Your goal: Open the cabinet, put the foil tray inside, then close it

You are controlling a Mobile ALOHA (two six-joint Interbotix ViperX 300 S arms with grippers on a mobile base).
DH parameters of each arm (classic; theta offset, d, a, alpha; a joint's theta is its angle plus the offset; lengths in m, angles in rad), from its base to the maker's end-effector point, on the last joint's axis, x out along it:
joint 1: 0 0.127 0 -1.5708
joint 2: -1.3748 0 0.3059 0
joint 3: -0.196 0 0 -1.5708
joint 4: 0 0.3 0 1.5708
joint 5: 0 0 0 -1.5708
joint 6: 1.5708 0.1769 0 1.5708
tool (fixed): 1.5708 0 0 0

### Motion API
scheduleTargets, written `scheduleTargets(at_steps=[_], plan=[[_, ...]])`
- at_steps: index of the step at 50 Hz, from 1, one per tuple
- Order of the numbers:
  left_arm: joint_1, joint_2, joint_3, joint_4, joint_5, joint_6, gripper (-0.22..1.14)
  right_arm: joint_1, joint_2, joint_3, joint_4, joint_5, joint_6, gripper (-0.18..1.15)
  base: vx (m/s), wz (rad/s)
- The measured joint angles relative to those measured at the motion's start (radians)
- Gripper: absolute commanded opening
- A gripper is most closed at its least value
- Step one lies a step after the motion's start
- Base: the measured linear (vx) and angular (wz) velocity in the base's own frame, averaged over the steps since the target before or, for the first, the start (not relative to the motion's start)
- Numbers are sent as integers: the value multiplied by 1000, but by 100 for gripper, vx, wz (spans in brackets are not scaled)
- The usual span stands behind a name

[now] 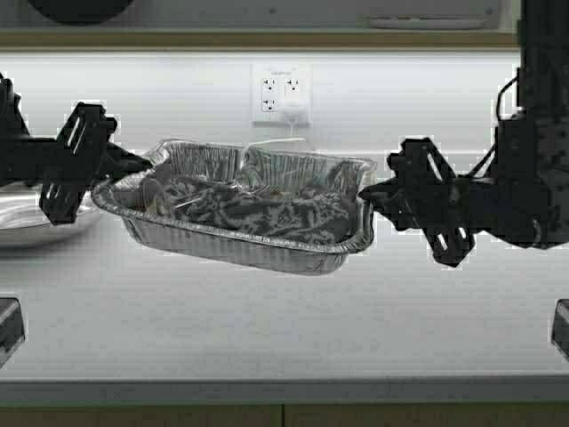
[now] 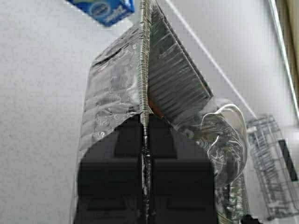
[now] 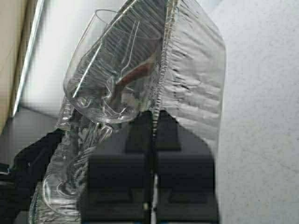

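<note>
The foil tray (image 1: 240,240) hangs level a little above the grey countertop, held at both short ends. My left gripper (image 1: 135,165) is shut on its left rim, and the left wrist view shows the rolled rim (image 2: 144,70) pinched between the black fingers (image 2: 117,154). My right gripper (image 1: 370,192) is shut on the right rim, with the foil edge (image 3: 161,70) clamped the same way. A clear stemmed glass (image 3: 107,79) lies inside the tray. A tan lower edge and the bottom shelf of the cabinet (image 1: 267,39) show at the top of the high view; its doors are out of view.
A round steel bowl (image 1: 27,222) sits on the counter behind my left gripper. A wall outlet with a white plug (image 1: 283,96) is behind the tray. A blue box (image 2: 105,9) and a wire dish rack (image 2: 271,168) stand on the counter. Tan base cabinet fronts (image 1: 284,416) lie below the counter's front edge.
</note>
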State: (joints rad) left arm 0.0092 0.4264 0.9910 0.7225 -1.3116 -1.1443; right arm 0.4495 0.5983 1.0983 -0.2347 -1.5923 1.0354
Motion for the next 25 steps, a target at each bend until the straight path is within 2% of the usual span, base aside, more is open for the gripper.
scheduleTargets(at_steps=[8,25], plan=[[2,-95,52,-8,34,0,3,-2,-124,17,-17,95,2,8,-5,2],[2,-147,72,-8,40,-21,3,-2,-357,31,-21,322,12,8,-9,3]])
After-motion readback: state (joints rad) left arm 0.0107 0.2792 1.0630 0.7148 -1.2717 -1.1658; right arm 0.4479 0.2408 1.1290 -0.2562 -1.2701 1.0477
